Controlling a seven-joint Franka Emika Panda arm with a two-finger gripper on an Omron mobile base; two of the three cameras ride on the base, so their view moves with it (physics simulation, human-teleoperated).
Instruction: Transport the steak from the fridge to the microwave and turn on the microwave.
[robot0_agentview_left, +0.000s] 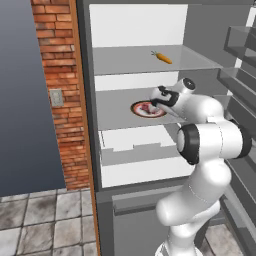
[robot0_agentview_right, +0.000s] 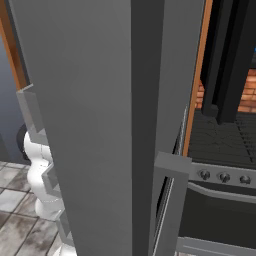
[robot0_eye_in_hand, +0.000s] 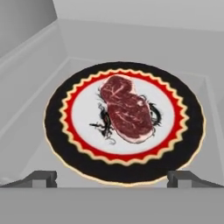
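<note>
— Red-pink and marbled, that steak (robot0_eye_in_hand: 127, 109) lies in the middle of a black-rimmed plate (robot0_eye_in_hand: 57, 131) on the fridge's (robot0_agentview_left: 100, 210) middle shelf — straight ahead of the gripper (robot0_eye_in_hand: 118, 178), a little beyond the fingertips (robot0_eye_in_hand: 41, 178).

— Which way does it run?

— In the hand view its long axis slants from upper left to lower right, so the jaws would likely need to turn across it.

— Jaws?

— Wide apart, gripping nothing.

— Anything else in there?

— A carrot (robot0_agentview_left: 162, 57) on the shelf above.
</note>
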